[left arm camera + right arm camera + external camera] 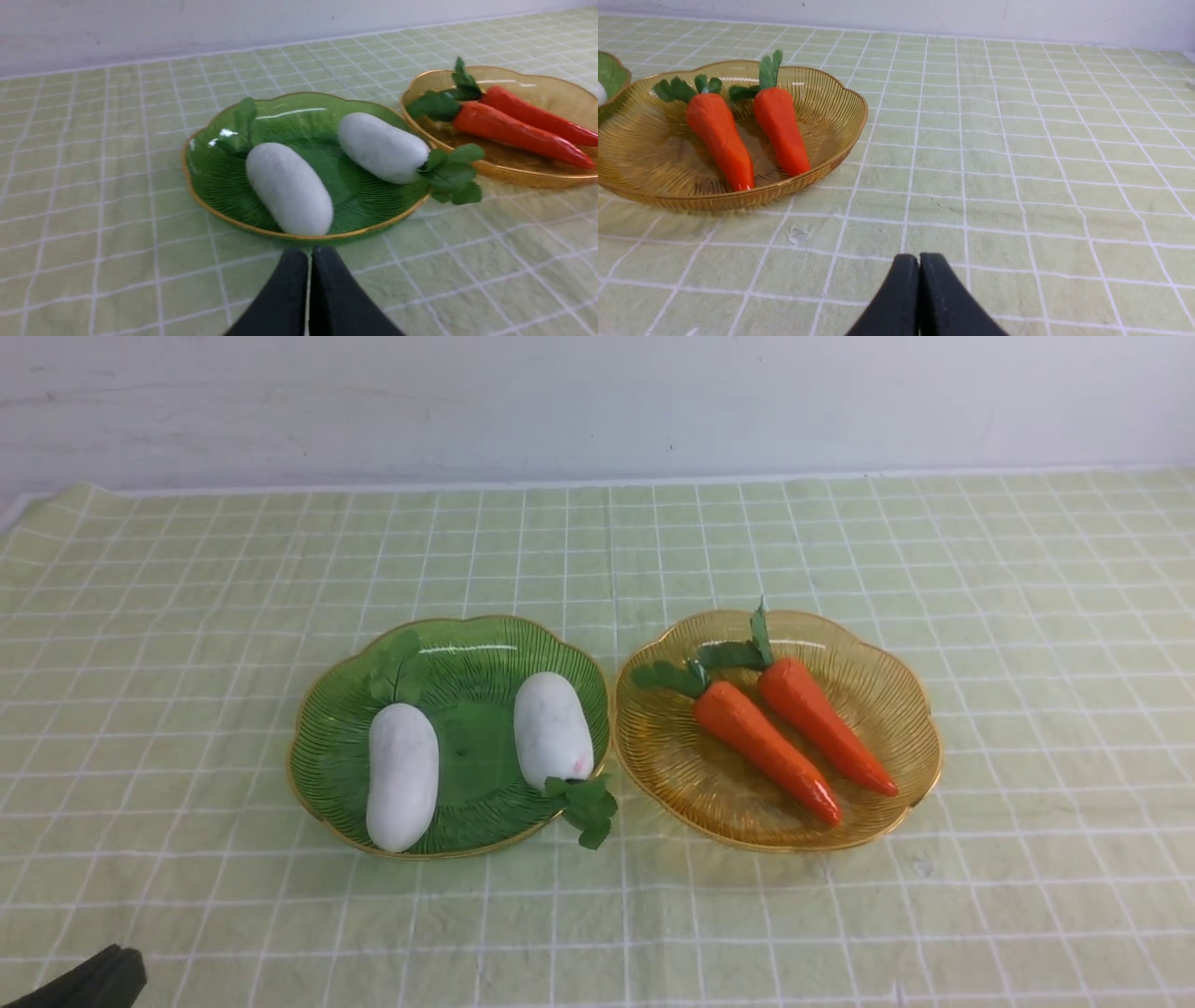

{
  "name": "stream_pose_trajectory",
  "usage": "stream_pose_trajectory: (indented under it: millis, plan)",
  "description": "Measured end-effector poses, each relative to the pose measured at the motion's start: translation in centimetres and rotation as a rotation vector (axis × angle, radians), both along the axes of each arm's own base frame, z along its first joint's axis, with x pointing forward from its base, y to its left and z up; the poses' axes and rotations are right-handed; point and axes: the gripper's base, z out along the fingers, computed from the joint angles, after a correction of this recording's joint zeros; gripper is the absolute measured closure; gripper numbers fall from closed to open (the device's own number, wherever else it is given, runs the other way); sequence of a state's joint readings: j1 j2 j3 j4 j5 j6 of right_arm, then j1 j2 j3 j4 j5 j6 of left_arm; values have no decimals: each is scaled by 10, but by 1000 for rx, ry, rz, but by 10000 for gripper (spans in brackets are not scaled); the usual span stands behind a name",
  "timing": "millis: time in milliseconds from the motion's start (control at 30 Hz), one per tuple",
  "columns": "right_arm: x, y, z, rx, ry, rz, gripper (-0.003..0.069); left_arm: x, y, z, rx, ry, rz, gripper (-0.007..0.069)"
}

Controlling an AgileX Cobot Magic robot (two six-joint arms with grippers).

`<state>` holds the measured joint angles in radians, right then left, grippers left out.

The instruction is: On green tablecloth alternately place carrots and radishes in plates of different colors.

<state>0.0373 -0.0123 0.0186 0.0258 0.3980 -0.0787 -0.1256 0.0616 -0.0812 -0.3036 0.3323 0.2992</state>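
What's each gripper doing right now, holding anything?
Left gripper: closed, empty, near the green plate.
Right gripper: closed, empty, over the green tablecloth.

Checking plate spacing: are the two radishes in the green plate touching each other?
Apart. The front view shows bare green plate between the left radish and the right radish.

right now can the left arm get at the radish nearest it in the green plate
Probably yes. The near radish lies uncovered in the green plate, just beyond the closed fingers, with only bare cloth between. The fingers must open first.
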Motion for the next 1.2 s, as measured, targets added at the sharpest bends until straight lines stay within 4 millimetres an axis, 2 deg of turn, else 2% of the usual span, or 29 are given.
stream_pose_trajectory:
  millis: [100, 133, 167, 333, 1200]
  plan:
    - [0, 0, 0, 0, 0, 0, 674, -1, 6, -19, 13, 20, 67, 632]
    - [0, 0, 0, 0, 0, 0, 674, -1, 6, -19, 13, 20, 67, 632]
    - [0, 0, 0, 0, 0, 0, 674, -1, 7, -29, 6, 43, 89, 632]
    - [0, 0, 0, -1, -1, 0, 674, -2, 10, -38, -4, 98, 123, 632]
    - [0, 0, 0, -7, -1, 2, 674, -2, 10, -38, -7, 103, 128, 632]
